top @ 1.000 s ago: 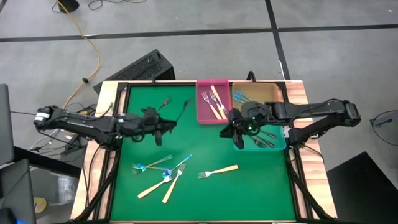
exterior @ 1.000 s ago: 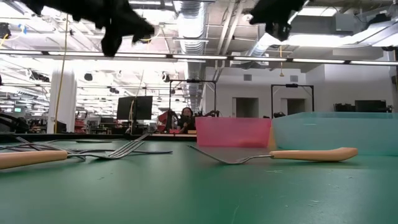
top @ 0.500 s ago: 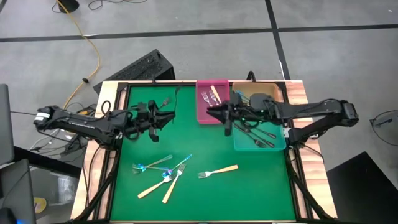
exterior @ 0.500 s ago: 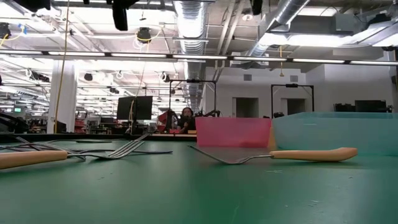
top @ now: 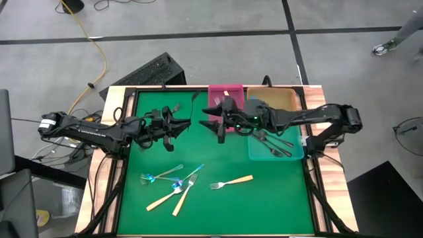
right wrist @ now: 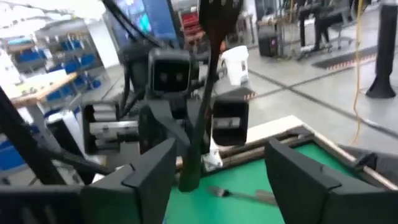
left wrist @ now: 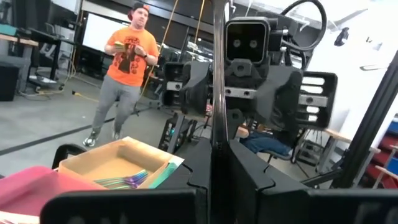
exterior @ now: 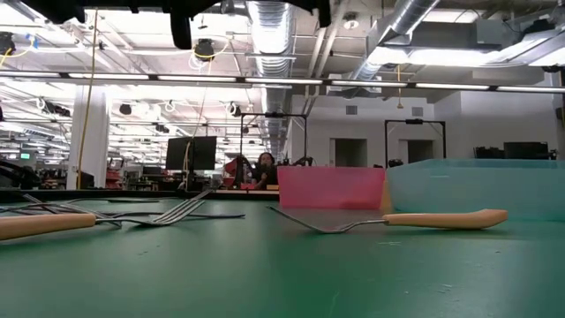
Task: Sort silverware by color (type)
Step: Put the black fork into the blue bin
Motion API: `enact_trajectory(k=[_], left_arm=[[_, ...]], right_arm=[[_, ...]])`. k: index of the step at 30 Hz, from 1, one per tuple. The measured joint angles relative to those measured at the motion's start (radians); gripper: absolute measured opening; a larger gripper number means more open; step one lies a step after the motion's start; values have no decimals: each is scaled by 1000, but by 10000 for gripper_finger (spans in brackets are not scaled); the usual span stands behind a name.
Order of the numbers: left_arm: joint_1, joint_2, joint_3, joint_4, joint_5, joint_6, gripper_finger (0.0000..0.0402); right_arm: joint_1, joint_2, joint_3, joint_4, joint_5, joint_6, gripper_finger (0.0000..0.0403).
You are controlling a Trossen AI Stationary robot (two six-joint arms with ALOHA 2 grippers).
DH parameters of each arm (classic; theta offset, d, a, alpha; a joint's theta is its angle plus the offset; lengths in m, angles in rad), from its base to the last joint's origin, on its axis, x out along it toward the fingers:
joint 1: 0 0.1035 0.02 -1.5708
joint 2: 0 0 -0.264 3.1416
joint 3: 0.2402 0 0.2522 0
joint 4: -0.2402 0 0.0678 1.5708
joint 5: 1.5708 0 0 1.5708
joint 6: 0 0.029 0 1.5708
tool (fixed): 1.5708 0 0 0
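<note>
High view: the left gripper and right gripper face each other over the far part of the green mat, by the pink bin.

Left wrist view: left fingers pressed onto a black fork standing upright.

Right wrist view: right fingers spread wide around that fork's handle end.

Low view: a tan-handled fork lies on the mat.

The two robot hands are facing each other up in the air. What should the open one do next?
Probably ease the right pincer forward and close it on the black fork. The left pincer holds that fork upright, right in front of the open right pincer, like a handover.
</note>
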Motion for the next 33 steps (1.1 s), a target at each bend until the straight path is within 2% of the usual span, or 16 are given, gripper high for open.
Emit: enact_trajectory(k=[5, 11, 17, 20, 25, 31, 33], left_arm=[[0, 0, 0, -2, 9, 13, 16], [0, 0, 0, -4, 18, 25, 16], [1, 0, 0, -4, 46, 28, 16], [1, 0, 0, -4, 56, 28, 16], [1, 0, 0, -4, 68, 28, 16], [1, 0, 0, -3, 70, 30, 16], [1, 0, 0, -2, 71, 33, 16]], right_arm=[[-16, 75, 89, 2, -98, 1, 270], [-39, 148, 170, 0, -165, 2, 270], [-53, 160, 189, 6, -201, 0, 268], [-59, 160, 189, 3, -224, -13, 253], [-59, 160, 189, 0, -273, -18, 186], [-58, 160, 189, -4, -276, -26, 49], [-58, 160, 189, -5, -280, -26, 35]])
